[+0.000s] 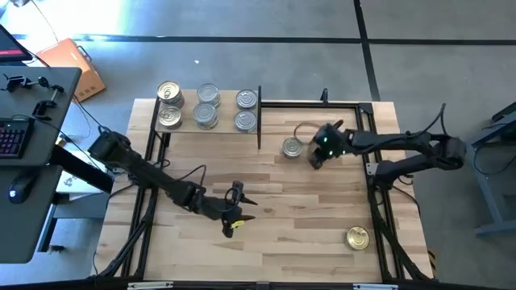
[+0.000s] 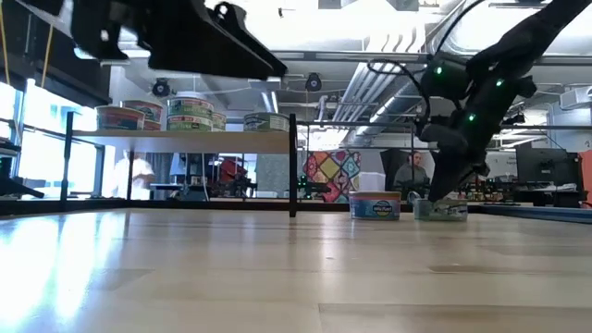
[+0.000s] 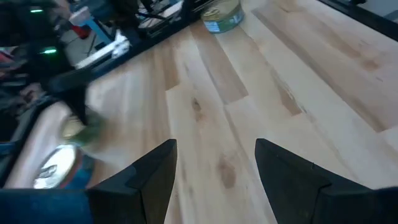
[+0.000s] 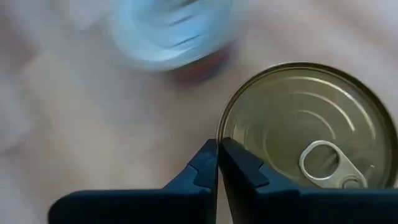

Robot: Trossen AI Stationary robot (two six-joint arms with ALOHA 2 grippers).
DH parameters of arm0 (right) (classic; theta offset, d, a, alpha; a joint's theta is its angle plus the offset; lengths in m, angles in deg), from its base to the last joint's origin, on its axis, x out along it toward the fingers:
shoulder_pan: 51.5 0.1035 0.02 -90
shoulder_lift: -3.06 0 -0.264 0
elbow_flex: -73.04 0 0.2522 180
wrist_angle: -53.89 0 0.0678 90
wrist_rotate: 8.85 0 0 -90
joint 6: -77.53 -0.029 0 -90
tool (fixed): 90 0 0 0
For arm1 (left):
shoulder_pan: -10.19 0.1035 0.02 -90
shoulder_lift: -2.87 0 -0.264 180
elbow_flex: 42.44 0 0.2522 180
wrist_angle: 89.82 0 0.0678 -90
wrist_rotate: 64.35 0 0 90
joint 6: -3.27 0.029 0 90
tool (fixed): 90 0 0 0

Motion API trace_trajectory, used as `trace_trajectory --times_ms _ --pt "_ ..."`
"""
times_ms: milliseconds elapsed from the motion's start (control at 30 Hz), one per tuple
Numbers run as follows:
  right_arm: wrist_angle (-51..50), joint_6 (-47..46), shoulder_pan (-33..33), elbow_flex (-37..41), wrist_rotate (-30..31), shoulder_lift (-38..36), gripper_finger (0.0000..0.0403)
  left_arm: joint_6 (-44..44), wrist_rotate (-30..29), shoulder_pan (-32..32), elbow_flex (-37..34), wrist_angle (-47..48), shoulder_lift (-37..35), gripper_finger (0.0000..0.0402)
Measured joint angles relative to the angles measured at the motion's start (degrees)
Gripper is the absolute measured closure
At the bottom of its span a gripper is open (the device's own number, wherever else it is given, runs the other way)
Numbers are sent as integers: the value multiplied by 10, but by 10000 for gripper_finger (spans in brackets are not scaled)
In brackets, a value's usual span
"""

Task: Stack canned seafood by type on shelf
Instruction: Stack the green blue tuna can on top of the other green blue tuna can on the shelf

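Nearest the front edge of the pale wooden desk [image 1: 274,242] a lone gold-topped round tin [image 1: 358,238] sits over on the right side. The left arm's claw [image 1: 239,211] waits mid-desk, its two dark fingers [image 3: 152,180] spread apart and holding nothing.

Farther back, the right arm's claw [image 4: 219,163] is down among two tins just right of the shelf. Its tips are pressed together on the rim of a gold-lidded round tin with a ring pull [image 4: 308,134]. That tin lies off to one side of the claw, with its rim pinched between the jaws, and it moves along with the claw. A silver-topped tin with a blue label [image 2: 375,205] stands just beside.

At the far left, the small light-wood shelf on black uprights [image 1: 187,127] already carries six tins in pairs.
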Motion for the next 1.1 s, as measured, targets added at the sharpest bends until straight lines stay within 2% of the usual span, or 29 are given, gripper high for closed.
trace_trajectory --times_ms 167,267,400,467,667,833,933,1100 --pt "10 -121 149 2 -16 1 401 -1 -36 -22 0 52 -50 193" --pt "66 -192 247 2 -12 18 402 -1 -50 -35 0 70 -72 193" --pt "182 -249 350 -6 31 84 402 0 -68 -45 0 86 -88 193" --pt "201 -262 380 -39 56 137 403 0 -82 -48 0 94 -93 193" --pt "204 -237 400 -237 102 325 403 0 -130 -52 0 114 -96 193" --pt "193 -123 390 -431 107 459 403 -17 -136 -55 0 131 -96 193" --pt "167 -51 391 -502 104 488 403 -42 -142 -66 0 165 -102 193" --pt "126 33 390 -537 127 466 402 -124 -168 -91 1 256 -128 193"
